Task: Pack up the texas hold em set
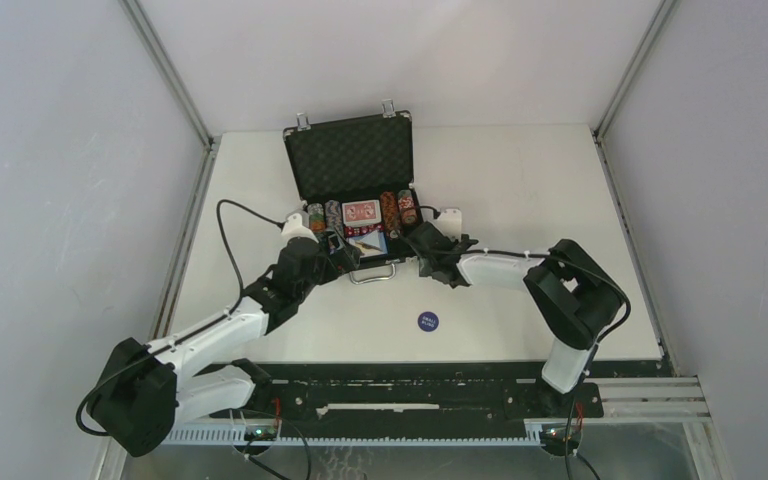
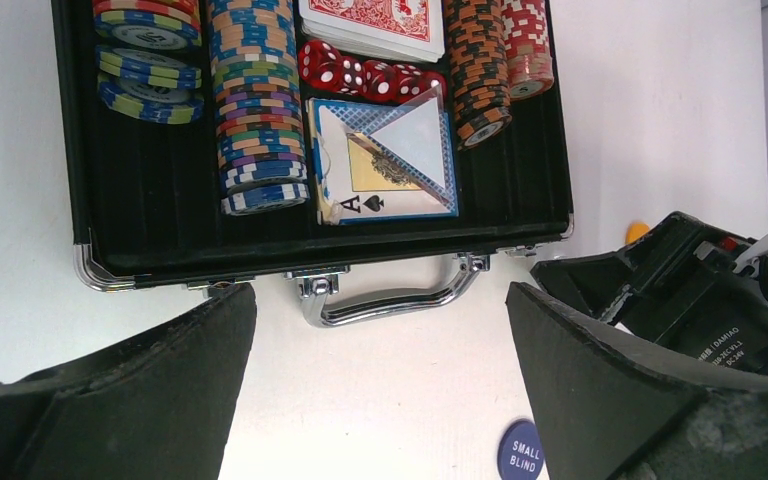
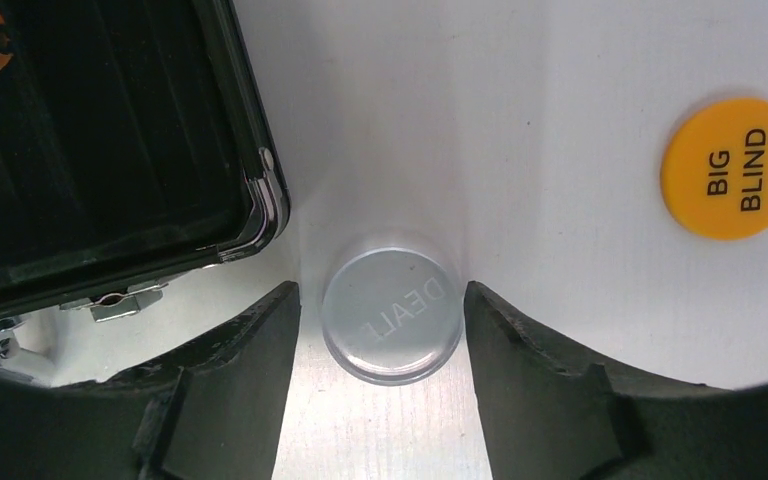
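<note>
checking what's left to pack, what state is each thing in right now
briefcase: open, lid upright
chips: in briefcase
red deck: in briefcase
blue deck: in briefcase, ace showing
dice: in briefcase
dealer button: on table, not gripped
big blind button: on table
small blind button: on table
left hand: open, empty
right hand: open, straddling dealer button

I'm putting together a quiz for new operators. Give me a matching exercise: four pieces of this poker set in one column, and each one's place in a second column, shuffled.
Pieces:
1 red dice
2 Small Blind disc
3 Dealer button
4 Big Blind disc

Places:
A between the right hand's open jaws
B inside the open case
C orange, on the table
D blue, on the table near the case handle

Pairs: 1-B; 2-D; 3-A; 4-C
</note>
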Tool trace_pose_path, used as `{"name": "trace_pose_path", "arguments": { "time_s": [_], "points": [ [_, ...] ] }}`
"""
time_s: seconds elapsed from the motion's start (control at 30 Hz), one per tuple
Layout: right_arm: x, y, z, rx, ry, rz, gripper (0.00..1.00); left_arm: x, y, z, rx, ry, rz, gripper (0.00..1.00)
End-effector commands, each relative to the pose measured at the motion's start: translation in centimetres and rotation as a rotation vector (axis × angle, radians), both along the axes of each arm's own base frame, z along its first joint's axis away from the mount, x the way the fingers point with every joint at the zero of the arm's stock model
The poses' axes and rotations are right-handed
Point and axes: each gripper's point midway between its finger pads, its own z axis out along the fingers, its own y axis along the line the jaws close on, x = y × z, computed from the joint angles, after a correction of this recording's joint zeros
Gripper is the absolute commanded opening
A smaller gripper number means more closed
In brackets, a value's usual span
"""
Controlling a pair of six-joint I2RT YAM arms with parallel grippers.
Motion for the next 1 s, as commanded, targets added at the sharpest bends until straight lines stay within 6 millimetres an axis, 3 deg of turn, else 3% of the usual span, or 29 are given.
{"name": "trace_pose_path", "arguments": {
  "time_s": [0.0, 0.57, 0.97],
  "points": [
    [-1.0, -0.2, 0.2, 0.015, 0.001, -0.006, 0.68, 0.3, -0.6, 1.0, -0.007, -0.035, -0.022, 1.00],
    [-1.2, -0.3, 0.6, 0.043, -0.015, 0.010, 0.49, 0.4, -0.7, 0.7, 0.004, -0.023, -0.025, 1.00],
    [-1.5, -0.4, 3.8, 0.061, -0.077, 0.007, 0.49, 0.4, -0.6, 0.8, 0.005, -0.027, -0.025, 1.00]
  ]
}}
